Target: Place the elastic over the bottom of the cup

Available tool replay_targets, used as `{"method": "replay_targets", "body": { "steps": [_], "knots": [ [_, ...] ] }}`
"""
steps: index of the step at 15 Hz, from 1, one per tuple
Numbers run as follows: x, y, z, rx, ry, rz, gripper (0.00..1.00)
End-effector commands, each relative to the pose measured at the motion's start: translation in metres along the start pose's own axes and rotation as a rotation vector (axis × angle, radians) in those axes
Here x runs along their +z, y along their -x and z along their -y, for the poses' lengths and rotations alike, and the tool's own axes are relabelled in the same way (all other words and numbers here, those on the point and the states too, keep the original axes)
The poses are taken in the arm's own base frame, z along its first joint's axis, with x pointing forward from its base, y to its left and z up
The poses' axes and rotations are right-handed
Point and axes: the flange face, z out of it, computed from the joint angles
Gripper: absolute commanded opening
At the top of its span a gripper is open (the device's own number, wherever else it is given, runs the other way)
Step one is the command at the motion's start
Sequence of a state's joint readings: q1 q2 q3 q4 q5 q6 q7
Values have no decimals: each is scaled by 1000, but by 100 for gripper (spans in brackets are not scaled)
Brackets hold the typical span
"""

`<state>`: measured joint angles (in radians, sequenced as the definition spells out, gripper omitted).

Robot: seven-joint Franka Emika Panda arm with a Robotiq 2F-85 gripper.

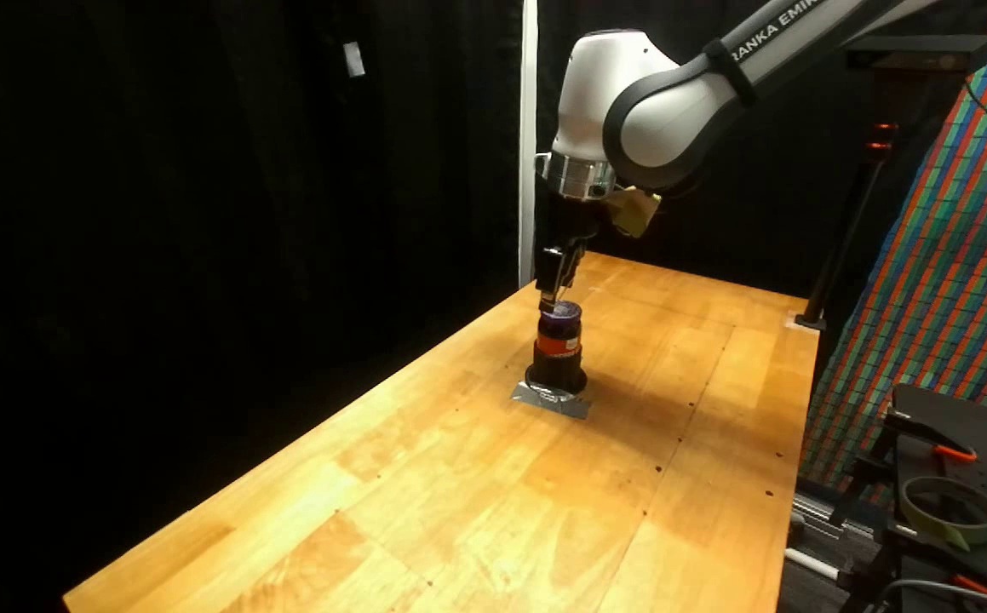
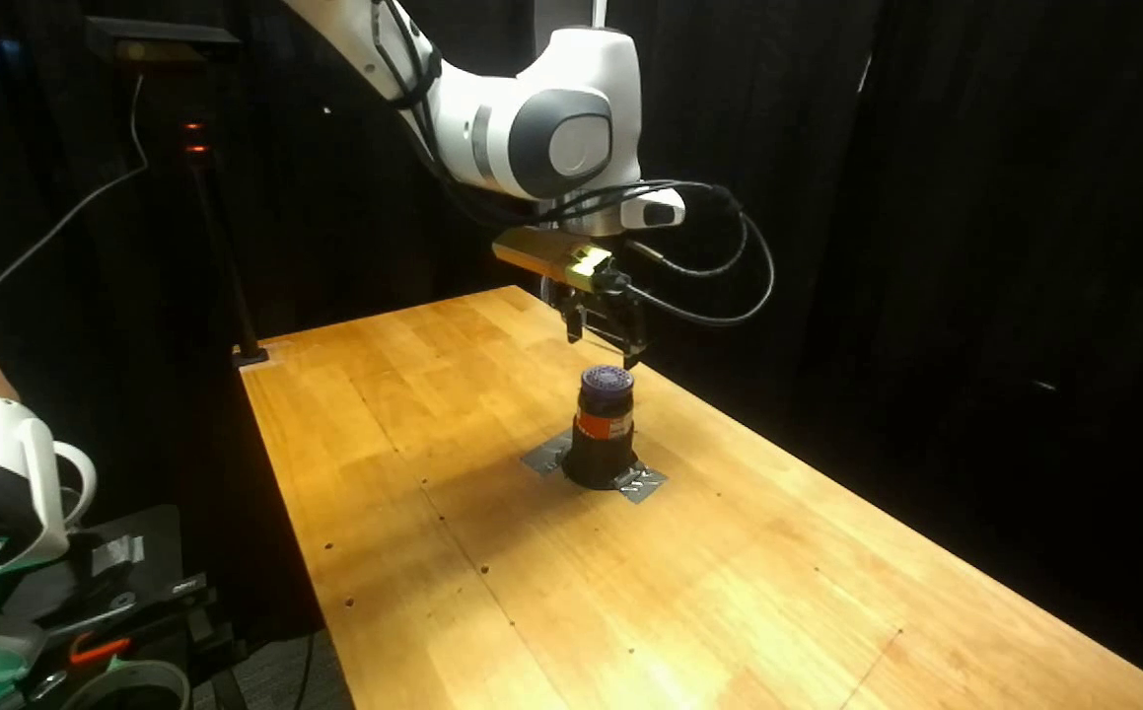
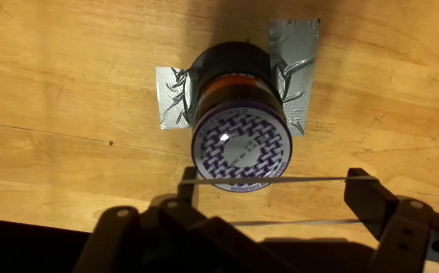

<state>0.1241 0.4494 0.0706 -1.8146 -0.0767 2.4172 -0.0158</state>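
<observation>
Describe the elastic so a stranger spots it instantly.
Above the wooden table, find the open gripper. In the wrist view, the elastic stretches between its parted jaws, partly in front of the jar lid. Unlike the wide silver tape, it shows as two thin, pale strands.

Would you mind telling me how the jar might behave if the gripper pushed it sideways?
The jar would probably resist sliding: silvery tape runs from the black base below its orange label onto the table. Rolling seems unlikely, since it stands upright. A push at the lid might tilt it, as it looks tall and narrow.
</observation>
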Motion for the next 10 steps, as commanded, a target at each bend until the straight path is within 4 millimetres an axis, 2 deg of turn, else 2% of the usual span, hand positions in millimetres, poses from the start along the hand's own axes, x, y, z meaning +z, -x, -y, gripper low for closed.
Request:
{"method": "replay_targets", "body": {
  "steps": [1, 10],
  "knots": [
    [7, -17, -10, 20, 8, -51, 100],
    [37, -23, -26, 47, 11, -37, 100]
  ]
}}
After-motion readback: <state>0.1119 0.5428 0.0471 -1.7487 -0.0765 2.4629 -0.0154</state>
